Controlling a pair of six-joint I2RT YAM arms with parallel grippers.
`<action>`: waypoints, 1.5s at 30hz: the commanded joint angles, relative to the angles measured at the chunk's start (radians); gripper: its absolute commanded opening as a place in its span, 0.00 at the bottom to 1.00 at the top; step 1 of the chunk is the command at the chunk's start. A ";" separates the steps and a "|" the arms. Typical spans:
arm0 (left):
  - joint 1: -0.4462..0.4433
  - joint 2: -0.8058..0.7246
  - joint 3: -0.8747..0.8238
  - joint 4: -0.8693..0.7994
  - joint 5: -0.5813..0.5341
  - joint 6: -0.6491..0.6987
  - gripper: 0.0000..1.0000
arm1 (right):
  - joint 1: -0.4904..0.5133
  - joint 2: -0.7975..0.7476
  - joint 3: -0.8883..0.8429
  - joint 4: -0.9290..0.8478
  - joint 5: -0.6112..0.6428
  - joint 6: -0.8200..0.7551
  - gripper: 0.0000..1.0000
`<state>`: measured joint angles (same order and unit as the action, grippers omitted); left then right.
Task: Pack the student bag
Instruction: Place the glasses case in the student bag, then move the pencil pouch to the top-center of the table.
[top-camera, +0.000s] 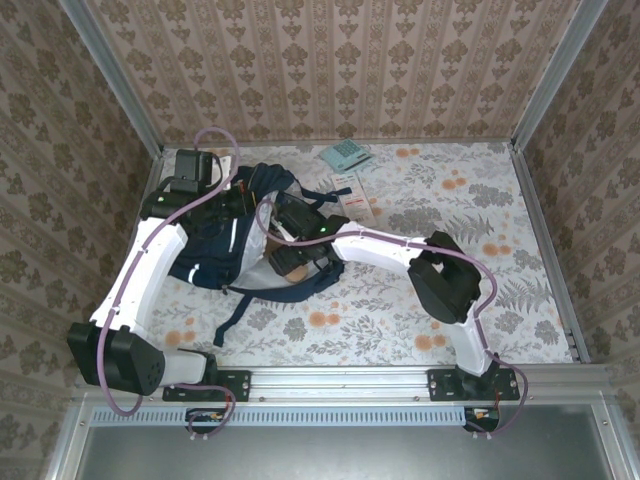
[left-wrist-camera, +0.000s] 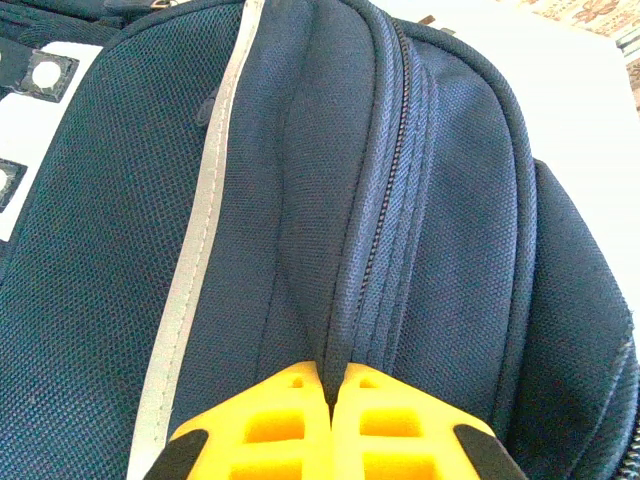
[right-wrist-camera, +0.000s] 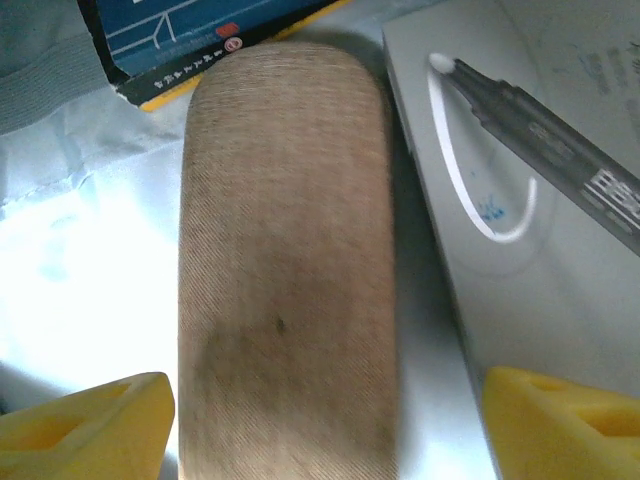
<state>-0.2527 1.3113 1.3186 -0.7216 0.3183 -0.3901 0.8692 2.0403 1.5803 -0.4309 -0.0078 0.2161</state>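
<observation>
Student bag lies left of centre on the counter; my left claw is pinched tight on a fabric fold beside its zipper, likely to keep the mouth open, while my right claw stands wide astride a tan case seemingly inside.

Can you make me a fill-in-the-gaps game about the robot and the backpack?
1. The left gripper is ___ on a fold of the student bag.
2. The right gripper, open over the brown case, has fingers coloured ___.
3. A grey ___ lies on the white box.
Missing words: shut, yellow, pen.
</observation>
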 joint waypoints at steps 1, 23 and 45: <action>0.007 -0.046 0.059 0.049 0.034 -0.007 0.00 | -0.010 -0.087 -0.030 -0.004 0.019 0.029 0.82; 0.012 -0.030 0.059 0.052 0.044 -0.007 0.00 | -0.406 -0.038 -0.039 -0.015 0.075 0.194 0.27; 0.017 -0.027 0.054 0.060 0.051 -0.005 0.00 | -0.434 -0.083 -0.311 -0.006 -0.042 0.236 0.22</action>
<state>-0.2470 1.3113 1.3186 -0.7216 0.3302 -0.3897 0.4297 2.0201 1.3605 -0.3683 -0.0063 0.4297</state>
